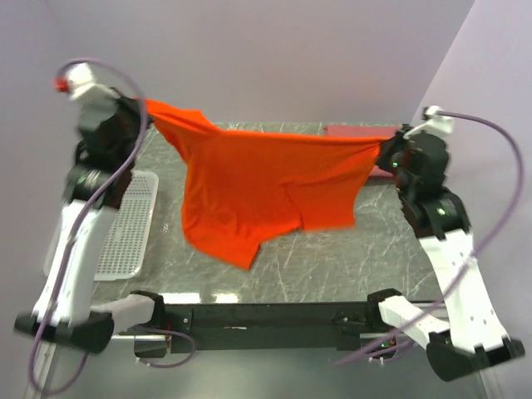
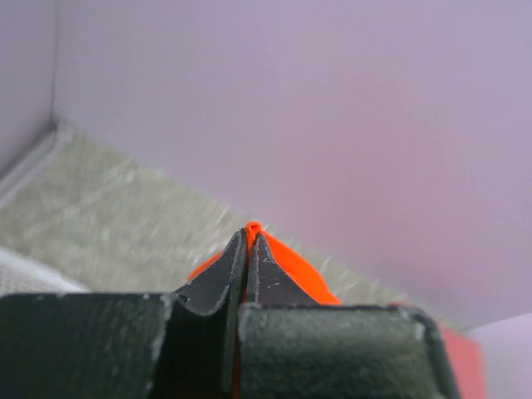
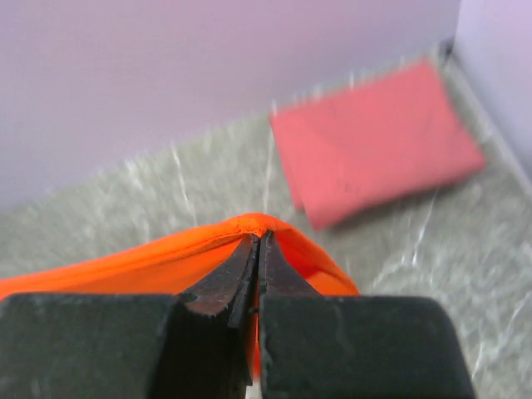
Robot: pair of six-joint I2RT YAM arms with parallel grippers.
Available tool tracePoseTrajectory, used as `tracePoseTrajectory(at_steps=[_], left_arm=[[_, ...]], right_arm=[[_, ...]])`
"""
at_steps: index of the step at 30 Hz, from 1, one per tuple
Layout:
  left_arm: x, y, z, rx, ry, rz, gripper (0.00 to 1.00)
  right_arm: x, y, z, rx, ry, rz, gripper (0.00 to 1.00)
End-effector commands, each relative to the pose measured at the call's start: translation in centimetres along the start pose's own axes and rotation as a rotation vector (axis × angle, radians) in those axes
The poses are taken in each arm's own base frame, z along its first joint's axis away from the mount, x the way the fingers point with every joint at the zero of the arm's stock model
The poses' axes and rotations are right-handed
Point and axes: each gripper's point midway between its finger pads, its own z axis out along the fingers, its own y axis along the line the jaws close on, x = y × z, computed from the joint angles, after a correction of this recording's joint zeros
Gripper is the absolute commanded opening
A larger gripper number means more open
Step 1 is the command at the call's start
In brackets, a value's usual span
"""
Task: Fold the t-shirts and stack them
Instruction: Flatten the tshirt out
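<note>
Top external view alone takes in the whole bright orange cloth short-sleeved t-shirt [image 1: 258, 187]. It is stretched in the air above the grey marbled desk [image 1: 349, 249] and sags toward the desk's middle. The left tool [image 1: 143, 106] is clamped on one end of it above the desk's far left corner. The right tool [image 1: 384, 148] is clamped on the other end above the desk's far right. This view and the left wrist view show the white plastic mesh basket [image 1: 129, 224] at the desk's left edge. The wrist views add the close detail: each tool's fingers are pressed together with orange cloth pinched between them. The right wrist view shows plainly the dusty pink cloth t-shirt [image 3: 374, 150], folded flat on the desk's far right corner. There are two t-shirts, two tools and one basket.
</note>
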Motion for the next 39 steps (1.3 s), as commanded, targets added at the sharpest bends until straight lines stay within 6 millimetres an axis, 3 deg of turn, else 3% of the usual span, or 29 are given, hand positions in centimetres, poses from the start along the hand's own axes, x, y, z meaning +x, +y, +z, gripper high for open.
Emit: tracePoseTrajectory(at_steps=[1,2,5,6,7,8,12,15,17,18,21,24,25,27,30,33,34,35,36,37,38,39], left_arm=[[-8.9,-1.6,-6.0,0.117,-0.231,-0.042,0.01],[-10.9,-2.2,-8.8,0.187,-0.273,-0.059,0.01],[-15.3,-2.9,-14.5,0.293,-0.381,-0.074,0.01],[-17.0,-2.8,-16.9,0.323,-0.425,-0.076,0.01],[-16.9,-2.7,-17.4,0.332,-0.421,-0.065,0.01],[-18.5,-3.0,-19.4,0.368,-0.459,-0.071,0.01],[-20.8,-5.5,-25.4,0.586,-0.502,-0.024,0.01],[-21.9,-6.2,-27.4,0.647,-0.532,-0.016,0.01],[-22.3,-6.5,-26.8,0.639,-0.541,-0.022,0.01],[-22.2,-6.6,-26.2,0.63,-0.543,-0.01,0.01],[-21.0,-7.2,-21.7,0.569,-0.51,0.014,0.01],[-17.8,-7.8,-14.6,0.473,-0.416,0.071,0.01],[-14.8,-7.9,-10.3,0.427,-0.338,0.109,0.01],[-11.3,-7.6,-5.7,0.37,-0.272,0.166,0.01],[-1.2,-6.6,3.7,0.314,-0.068,0.283,0.01],[8.1,-5.6,8.3,0.384,0.101,0.387,0.01],[11.9,-5.4,10.6,0.411,0.148,0.417,0.01],[15.1,-4.5,11.7,0.423,0.201,0.44,0.0],[17.4,-4.3,12.5,0.445,0.254,0.445,0.0],[22.1,-2.7,14.3,0.428,0.358,0.455,0.0],[24.1,-2.4,15.0,0.423,0.415,0.443,0.0],[27.2,-2.3,16.4,0.444,0.488,0.436,0.0]], right_arm=[[-5.3,-1.5,-4.9,0.031,-0.148,-0.022,0.0],[-7.0,-1.4,-6.4,0.012,-0.193,-0.013,0.0],[-10.2,-1.1,-10.9,-0.065,-0.299,-0.002,0.0],[-11.6,-1.1,-13.3,-0.104,-0.348,0.004,0.0],[-12.2,-1.1,-14.5,-0.123,-0.37,0.009,0.0],[-12.9,-1.3,-16.2,-0.147,-0.4,0.019,0.0],[-15.1,-1.7,-21.2,-0.21,-0.493,0.058,0.0],[-16.2,-2.2,-23.5,-0.223,-0.55,0.071,0.0],[-16.7,-2.7,-23.9,-0.205,-0.569,0.075,0.0],[-16.8,-2.7,-23.5,-0.188,-0.569,0.068,0.0],[-16.8,-3.5,-20.6,-0.075,-0.54,0.051,0.0],[-15.4,-4.3,-15.3,0.081,-0.463,0.016,0.0],[-14.2,-4.4,-13.1,0.121,-0.432,0.0,0.0],[-12.5,-4.5,-8.9,0.194,-0.372,-0.029,0.0],[-5.3,-4.8,-1.5,0.236,-0.186,-0.081,0.0],[0.3,-4.3,3.7,0.175,-0.072,-0.072,0.0],[4.4,-5.7,5.4,0.199,0.007,-0.091,0.0],[7.1,-6.2,7.1,0.209,0.064,-0.101,0.0],[8.4,-6.2,8.4,0.196,0.074,-0.096,0.0],[11.6,-7.0,9.3,0.197,0.143,-0.109,0.0],[14.3,-7.7,10.8,0.207,0.209,-0.132,0.0],[15.6,-7.9,11.7,0.21,0.239,-0.141,0.0]])
